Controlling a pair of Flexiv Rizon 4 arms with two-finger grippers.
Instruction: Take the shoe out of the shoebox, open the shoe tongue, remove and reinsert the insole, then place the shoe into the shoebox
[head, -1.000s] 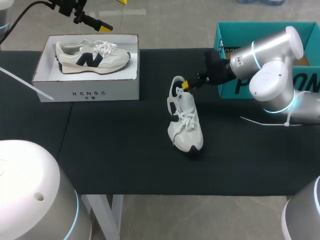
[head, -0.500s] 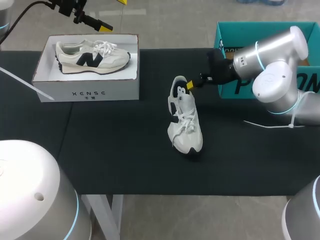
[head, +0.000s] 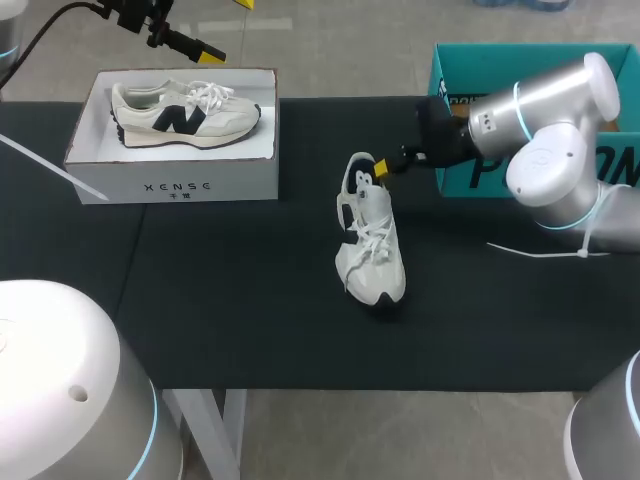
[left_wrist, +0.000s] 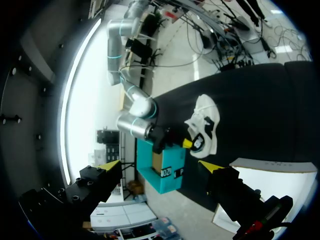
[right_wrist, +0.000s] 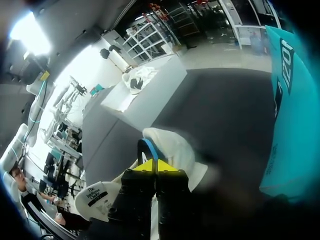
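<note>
Our right gripper (right_wrist: 156, 167) is pinched tight on the heel of the white shoe (head: 372, 250) right ahead of it, and our left gripper (left_wrist: 159, 167) has its fingers spread wide.

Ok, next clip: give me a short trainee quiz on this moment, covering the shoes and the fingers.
1. How many shoes are in view, counting the boxed shoe in the white shoebox?
2. The loose shoe lies: A in the white shoebox; B on the black table; C on the floor.
3. True or false: the left gripper has its fingers shut on the loose shoe's heel.
Key: 1, two. 2, B. 3, false: the left fingers are open and well away from it; the right gripper is the one shut at the heel.
</note>
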